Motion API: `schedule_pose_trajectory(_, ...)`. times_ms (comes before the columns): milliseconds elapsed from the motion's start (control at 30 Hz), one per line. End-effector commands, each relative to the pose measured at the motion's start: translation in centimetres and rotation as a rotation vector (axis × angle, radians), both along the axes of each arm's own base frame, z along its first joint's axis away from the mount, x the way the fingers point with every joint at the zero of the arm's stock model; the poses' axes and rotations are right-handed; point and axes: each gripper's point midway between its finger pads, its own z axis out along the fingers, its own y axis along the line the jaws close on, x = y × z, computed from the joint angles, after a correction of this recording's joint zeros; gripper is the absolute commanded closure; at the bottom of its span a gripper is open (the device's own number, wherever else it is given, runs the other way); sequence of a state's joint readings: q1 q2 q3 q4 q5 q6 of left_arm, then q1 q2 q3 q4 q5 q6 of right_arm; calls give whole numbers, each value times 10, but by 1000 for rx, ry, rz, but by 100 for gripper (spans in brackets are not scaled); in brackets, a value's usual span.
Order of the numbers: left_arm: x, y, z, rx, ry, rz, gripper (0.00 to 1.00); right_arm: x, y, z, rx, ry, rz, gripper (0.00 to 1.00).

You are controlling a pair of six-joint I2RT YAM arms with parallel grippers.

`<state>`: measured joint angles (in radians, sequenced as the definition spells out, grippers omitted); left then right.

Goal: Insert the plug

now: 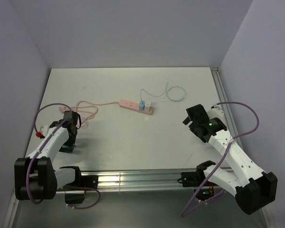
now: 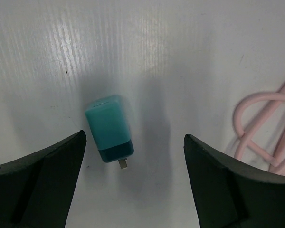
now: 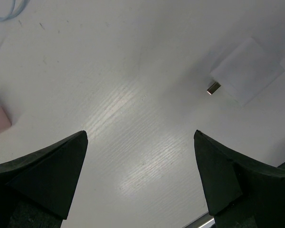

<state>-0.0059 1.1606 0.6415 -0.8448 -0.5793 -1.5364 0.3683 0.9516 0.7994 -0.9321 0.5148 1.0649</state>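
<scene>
White tabletop [image 1: 133, 137], lavender walls. My left jaws are spread wide and grip nothing, and a teal adapter [image 2: 109, 128] lies flat in the gap. My right jaws are wide and empty too, near a white block [image 3: 247, 71]. The plug [image 1: 141, 105] stands on the pink power strip [image 1: 129, 103] at far centre, and its pale cable [image 1: 173, 92] loops away to the right.

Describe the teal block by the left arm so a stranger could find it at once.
On the table's near-left part, the left gripper hangs open. Between its fingers lies a small teal block. Unlike the pink cord beside it, it is two-tone, cable-free, with a metal prong.
</scene>
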Motion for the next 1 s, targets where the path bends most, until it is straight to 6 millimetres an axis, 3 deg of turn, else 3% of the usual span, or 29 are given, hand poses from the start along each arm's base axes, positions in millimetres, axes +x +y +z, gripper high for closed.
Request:
schedule_pose_trajectory(0,5,0,-8,-13,-26,40,11,10,8,15,23,-65,29,0)
schedule_pose_trajectory(133,5,0,-15,-16,-16,55,14,9,11,14,26,-61,48,0)
schedule_pose_trajectory(400,-4,8,-24,24,3,113,38,8,22,23,54,-88,92,1)
schedule_pose_trajectory(533,-6,10,-25,34,15,113,64,11,38,33,84,-128,197,1)
schedule_pose_trajectory(567,-6,9,-23,33,18,109,75,11,41,35,88,-136,224,1)
schedule_pose_trajectory(633,-6,9,-20,32,20,95,85,12,50,41,103,-157,285,1)
schedule_pose_trajectory(667,-1,9,-15,33,8,87,93,12,52,45,107,-168,295,1)
schedule_pose_trajectory(800,-2,7,7,30,11,46,99,12,63,59,126,-214,367,1)
schedule_pose_trajectory(900,-1,2,29,5,-39,6,100,11,69,74,138,-262,419,1)
schedule_pose_trajectory(933,3,1,46,2,-102,-2,100,10,71,81,133,-283,455,1)
schedule_pose_trajectory(967,4,-2,55,-3,-119,-43,100,7,82,85,164,-292,512,1)
